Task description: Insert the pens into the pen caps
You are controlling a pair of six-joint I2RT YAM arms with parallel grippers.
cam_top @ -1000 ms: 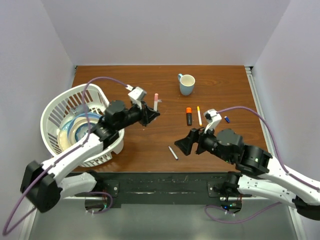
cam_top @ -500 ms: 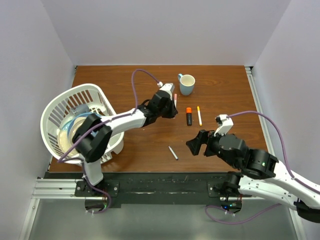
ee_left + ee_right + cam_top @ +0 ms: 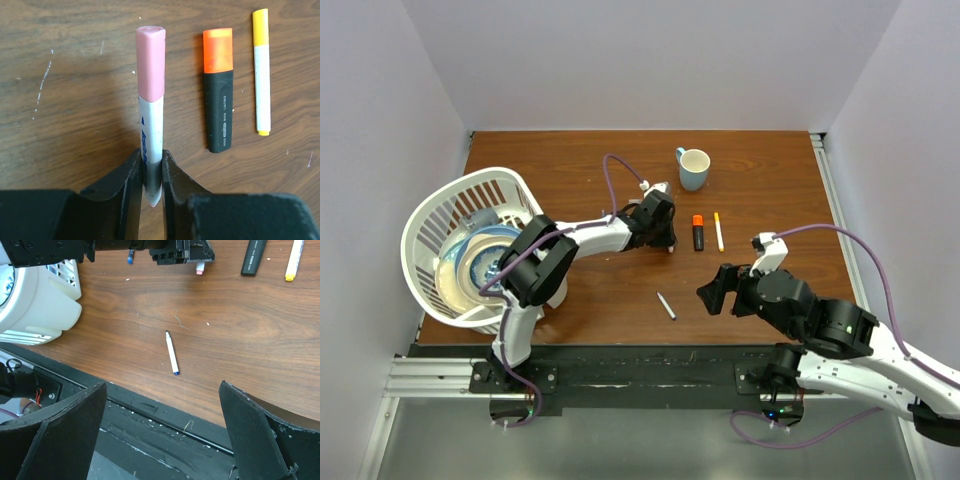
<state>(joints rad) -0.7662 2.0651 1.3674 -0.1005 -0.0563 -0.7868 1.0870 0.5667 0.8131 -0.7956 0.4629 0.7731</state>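
Observation:
My left gripper (image 3: 666,238) is shut on the lower end of a white pen (image 3: 152,145) that wears a pink cap (image 3: 150,61). The pen lies low over the wood, just left of the black highlighter (image 3: 698,233) with its orange cap (image 3: 217,50). Right of that lies a white pen with a yellow cap (image 3: 261,75). A thin uncapped white pen with a blue end (image 3: 666,306) lies alone near the front edge. My right gripper (image 3: 713,290) hovers open and empty to the right of this pen, which shows ahead of its fingers (image 3: 50,440).
A light-blue mug (image 3: 693,168) stands at the back, behind the highlighter. A white laundry basket (image 3: 420,225) holding plates fills the left side of the table, also seen in the right wrist view (image 3: 45,290). The black base rail runs along the near edge (image 3: 165,425).
My left arm has swung right from beside the basket, carrying the pink-capped pen over next to the highlighter. My right gripper drew back slightly and opened wider.

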